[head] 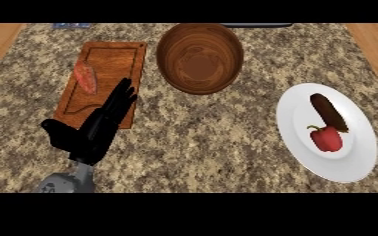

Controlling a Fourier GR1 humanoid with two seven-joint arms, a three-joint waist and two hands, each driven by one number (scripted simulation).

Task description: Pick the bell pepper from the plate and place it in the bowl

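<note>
Red bell pepper [326,138] on white round plate [304,148], right of frame, beside dark brown oblong item [329,112]. Round wooden bowl [200,57] upper centre. Black left hand [94,129] lower left, fingers straight, holding nothing, tips over wooden cutting board [111,60] on speckled granite surface [214,145].

Illumination is even and moderately bright across the granite surface [221,130]. No glare registers on the white plate [354,155]. Shadows are soft: shading inside the wooden bowl [199,57].
</note>
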